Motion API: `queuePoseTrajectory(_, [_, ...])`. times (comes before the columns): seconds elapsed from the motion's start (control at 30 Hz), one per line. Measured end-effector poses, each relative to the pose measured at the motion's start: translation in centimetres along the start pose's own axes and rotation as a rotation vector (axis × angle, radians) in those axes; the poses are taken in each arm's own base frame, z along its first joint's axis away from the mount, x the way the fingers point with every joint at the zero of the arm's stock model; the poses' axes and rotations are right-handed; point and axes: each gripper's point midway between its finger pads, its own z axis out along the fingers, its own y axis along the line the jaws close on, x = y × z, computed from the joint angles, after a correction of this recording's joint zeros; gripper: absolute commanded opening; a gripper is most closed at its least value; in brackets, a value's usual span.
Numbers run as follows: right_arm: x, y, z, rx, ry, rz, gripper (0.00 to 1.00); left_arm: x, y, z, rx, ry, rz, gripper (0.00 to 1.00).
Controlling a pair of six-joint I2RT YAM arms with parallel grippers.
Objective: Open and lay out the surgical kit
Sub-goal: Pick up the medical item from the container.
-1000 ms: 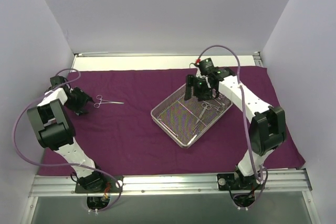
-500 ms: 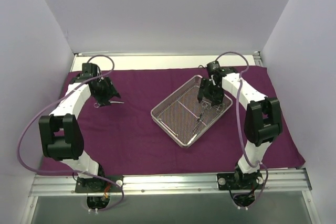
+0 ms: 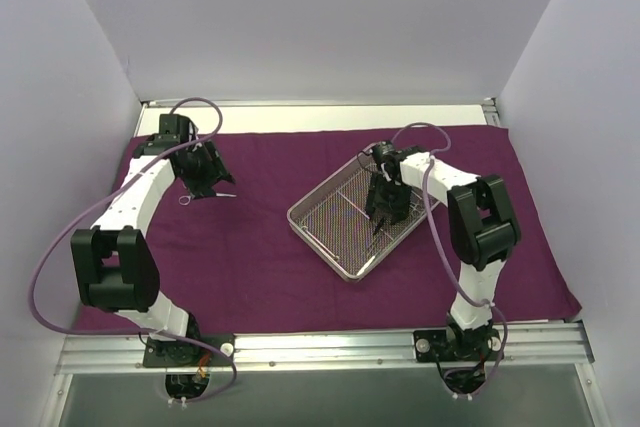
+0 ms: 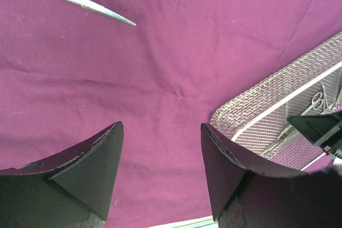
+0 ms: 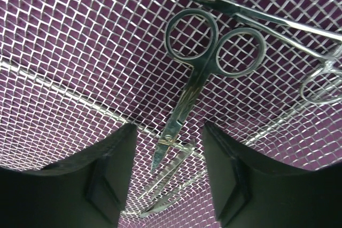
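The dark purple cloth lies spread flat over the table. On it stands the silver wire-mesh tray, turned at an angle. My right gripper is down inside the tray. In the right wrist view its jaws are open astride the blade end of ring-handled scissors, not touching it. More thin instruments lie on the mesh beside them. My left gripper hovers open over the cloth by a lone instrument. That instrument's tip shows at the top left of the left wrist view. Only cloth lies between the left jaws.
White walls close in the table on three sides, and a pale strip of bare table runs behind the cloth. A metal rail with the arm bases marks the near edge. The tray's corner shows to the right of my left fingers.
My left arm swung from the far left edge up to the lone instrument on the cloth. My right gripper sank deeper into the tray over the scissors, its jaws narrowing.
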Motion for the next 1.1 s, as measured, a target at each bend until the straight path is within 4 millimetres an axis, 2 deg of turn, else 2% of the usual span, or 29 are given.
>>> queuePoseTrajectory(0.1, [-0.1, -0.2, 0.2, 0.011, 0.002, 0.013, 0.48, -0.2, -0.3, -0.6, 0.008, -0.010, 0.003, 0.68])
queuePoseTrajectory(0.2, [-0.1, -0.4, 0.4, 0.024, 0.004, 0.011, 0.30, -0.1, -0.4, -1.1, 0.012, -0.014, 0.006, 0.68])
queuePoseTrajectory(0.23, [0.0, -0.6, 0.4, 0.034, 0.009, 0.007, 0.19, 0.0, -0.4, -1.3, 0.012, -0.013, 0.006, 0.68])
queuePoseTrajectory(0.33, [-0.3, -0.8, 0.5, 0.048, 0.034, -0.006, 0.01, 0.1, -0.4, -1.8, 0.010, -0.010, 0.013, 0.68])
queuePoseTrajectory(0.7, [-0.7, -0.5, 0.0, 0.046, 0.038, -0.127, 0.00, -0.7, -1.9, -3.6, 0.048, -0.030, 0.032, 0.68])
queuePoseTrajectory(0.87, [-2.0, 1.5, -0.9, -0.050, -0.021, -0.218, 0.00, -0.2, -4.4, -4.3, 0.152, 0.006, 0.055, 0.66])
queuePoseTrajectory(1.1, [-2.7, 5.1, -4.6, -0.192, -0.147, -0.373, 0.00, 1.1, -8.6, -4.2, 0.332, 0.106, 0.091, 0.66])
